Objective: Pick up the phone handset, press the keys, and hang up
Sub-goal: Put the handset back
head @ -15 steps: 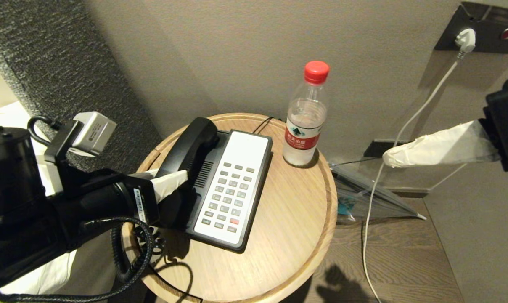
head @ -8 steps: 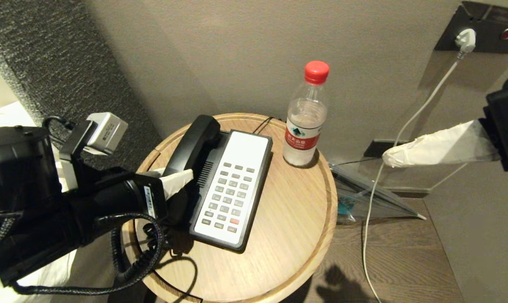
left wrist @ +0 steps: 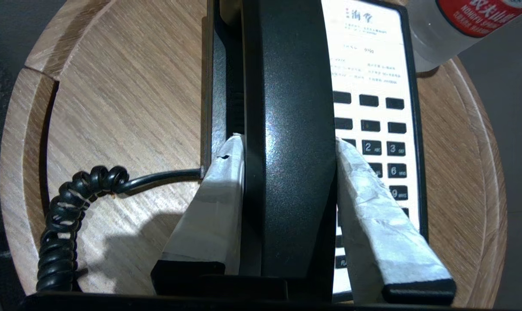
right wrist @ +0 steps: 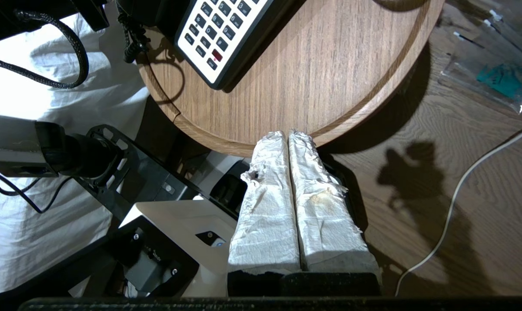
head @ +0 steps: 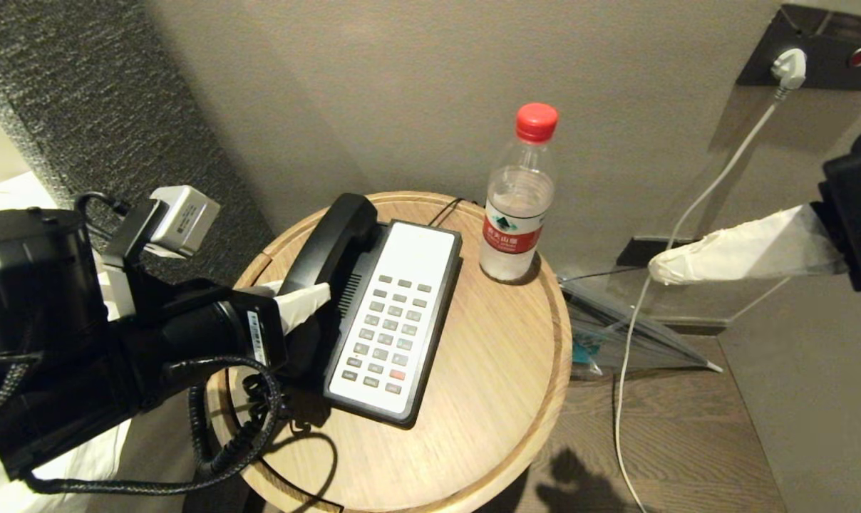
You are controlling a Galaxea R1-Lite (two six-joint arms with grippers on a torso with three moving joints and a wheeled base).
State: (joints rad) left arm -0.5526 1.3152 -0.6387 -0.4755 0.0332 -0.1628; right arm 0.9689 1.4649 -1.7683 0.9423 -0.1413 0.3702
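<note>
The black phone handset (head: 331,242) lies lengthwise over the cradle side of the black-and-white phone base (head: 402,271), left of the keys (head: 388,331). My left gripper (head: 295,296) is shut on its middle; in the left wrist view the white-wrapped fingers (left wrist: 220,203) press both sides of the handset (left wrist: 287,65). Whether the handset rests in the cradle I cannot tell. Its coiled cord (head: 259,406) hangs at the table's near left edge. My right gripper (head: 655,269) is shut and empty, held off the table's right side.
The phone stands on a round wooden table (head: 487,399) against the wall. A red-capped water bottle (head: 516,214) stands just right of the phone's far end. A white cable (head: 694,203) hangs from a wall socket (head: 790,68); a plastic bag (head: 616,335) lies on the floor.
My left arm has pushed a little forward over the table, carrying the handset slightly toward the wall along the base. The right arm has not moved.
</note>
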